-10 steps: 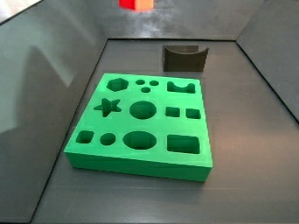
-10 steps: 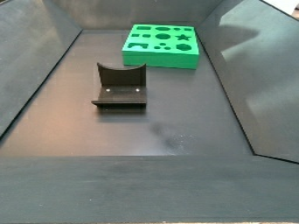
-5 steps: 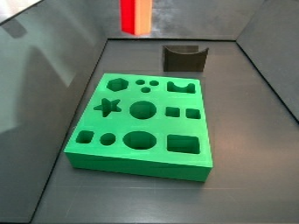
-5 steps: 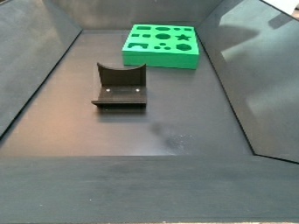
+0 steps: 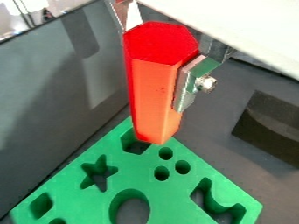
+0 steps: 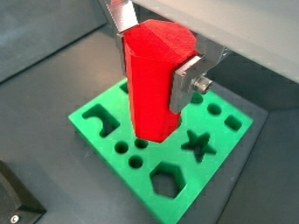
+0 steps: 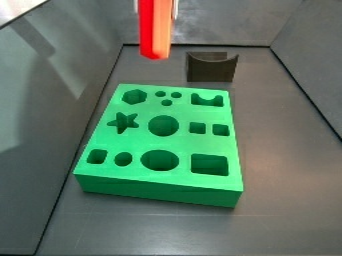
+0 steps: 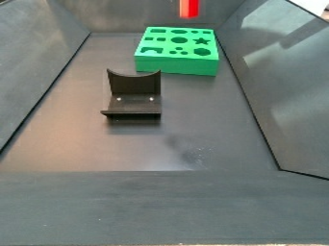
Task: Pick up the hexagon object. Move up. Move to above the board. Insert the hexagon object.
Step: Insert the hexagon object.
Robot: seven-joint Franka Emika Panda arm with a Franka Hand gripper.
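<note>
A: Above the board (image 7: 160, 140), near its far edge, the hexagon object (image 7: 155, 28) hangs upright in the air, well clear of the green surface. A second ago only its lower tip showed at the top of that side view; half a second ago more of it; now a long red stretch is in frame. So it is coming down.

B: And the gripper (image 5: 163, 66)?

A: It sits high over the board, clenched on the hexagon object. In both wrist views a silver finger (image 5: 191, 80) lies flat against one facet, and the other finger (image 6: 121, 13) shows behind the top of the prism. The grip looks square, the prism not tilted.

B: Is it over the right hole?

A: I judge it close. The hexagon hole (image 7: 134, 96) lies at the board's far left corner in that side view, and the prism hangs beyond and a little to the right of it. In a wrist view the red base hides part of the board (image 6: 176, 149), so I cannot tell the exact offset.

B: What else has changed?

A: Nothing on the floor. The fixture (image 8: 131, 94) and the board (image 8: 178, 50) lie where they did. In the other side view the red piece (image 8: 189, 8) now shows at the top edge, where before there was none.

B: So lifting and carrying are done?

A: It seems so; lowering with the facets lined up remains.
</note>
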